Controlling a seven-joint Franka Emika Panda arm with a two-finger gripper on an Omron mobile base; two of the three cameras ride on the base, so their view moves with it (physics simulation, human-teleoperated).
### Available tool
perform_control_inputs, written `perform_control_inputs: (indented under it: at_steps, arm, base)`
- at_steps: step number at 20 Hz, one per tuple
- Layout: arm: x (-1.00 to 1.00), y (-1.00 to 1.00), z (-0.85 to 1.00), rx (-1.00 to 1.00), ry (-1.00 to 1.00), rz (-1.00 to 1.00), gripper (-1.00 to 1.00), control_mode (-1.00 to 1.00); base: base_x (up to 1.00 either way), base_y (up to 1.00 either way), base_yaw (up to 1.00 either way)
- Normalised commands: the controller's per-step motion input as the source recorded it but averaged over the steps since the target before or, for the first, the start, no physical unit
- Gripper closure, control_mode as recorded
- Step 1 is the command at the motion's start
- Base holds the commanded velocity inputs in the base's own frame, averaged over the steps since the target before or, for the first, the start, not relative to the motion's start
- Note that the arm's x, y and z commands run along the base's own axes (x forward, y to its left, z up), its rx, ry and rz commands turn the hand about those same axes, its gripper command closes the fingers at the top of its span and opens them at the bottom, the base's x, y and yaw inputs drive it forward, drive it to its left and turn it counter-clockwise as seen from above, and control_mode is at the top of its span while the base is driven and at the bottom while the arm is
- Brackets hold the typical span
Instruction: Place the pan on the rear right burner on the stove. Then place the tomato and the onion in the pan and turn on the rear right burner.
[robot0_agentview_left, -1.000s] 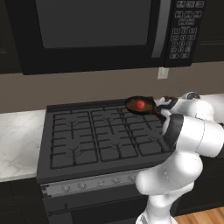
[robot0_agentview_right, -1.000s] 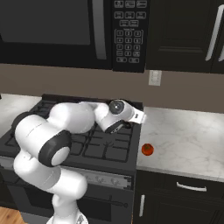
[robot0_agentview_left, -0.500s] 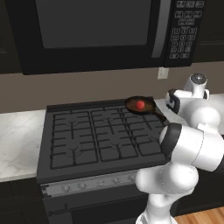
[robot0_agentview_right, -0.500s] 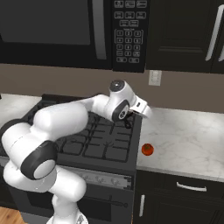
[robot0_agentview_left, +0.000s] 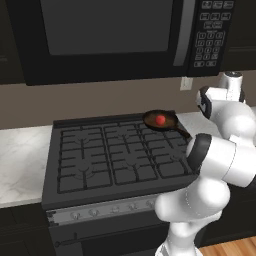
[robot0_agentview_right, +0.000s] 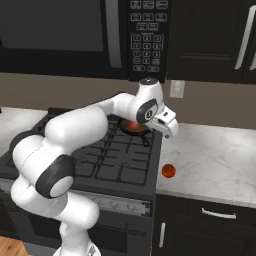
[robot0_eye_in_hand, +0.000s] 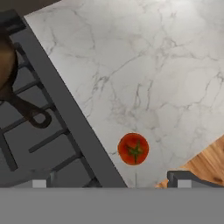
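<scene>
The dark pan (robot0_agentview_left: 150, 119) sits on the rear right burner (robot0_agentview_left: 167, 132) of the black stove (robot0_agentview_left: 115, 157), its handle (robot0_eye_in_hand: 26, 111) pointing to the front right. The bright red onion (robot0_agentview_left: 160, 120) lies inside it. The orange-red tomato (robot0_agentview_right: 168, 170), with a green mark on top, rests on the marble counter just right of the stove. My gripper (robot0_agentview_right: 170, 131) hangs open and empty above the counter's edge, right of the pan. In the hand view the tomato (robot0_eye_in_hand: 133, 148) lies below, between the fingertips (robot0_eye_in_hand: 183, 178) of the gripper (robot0_eye_in_hand: 111, 179).
A black microwave (robot0_agentview_left: 110, 35) hangs over the stove. The knob strip (robot0_agentview_left: 100, 214) runs along the stove's front. Marble counter (robot0_agentview_right: 220, 150) stretches right of the stove, and more counter (robot0_agentview_left: 20, 160) lies to its left. Dark cabinets (robot0_agentview_right: 210, 40) stand at the upper right.
The arm has risen and swung right, from over the pan to above the counter beside the stove. The onion stays in the pan. The gripper stays open.
</scene>
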Motion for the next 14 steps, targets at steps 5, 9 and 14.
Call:
perform_control_inputs:
  at_steps: [5,9,14]
  arm:
    - [-0.37,-0.02,-0.25,0.03,0.05,-0.04,-1.0,-1.0]
    - [-0.32,-0.01,-0.36,0.0,0.0,-0.03,-1.0,-1.0]
    - [-0.11,-0.02,-0.26,0.0,0.0,-0.01,-1.0,-1.0]
  base:
    - [0.0,0.0,0.0]
    - [0.0,0.0,0.0]
    - [0.0,0.0,0.0]
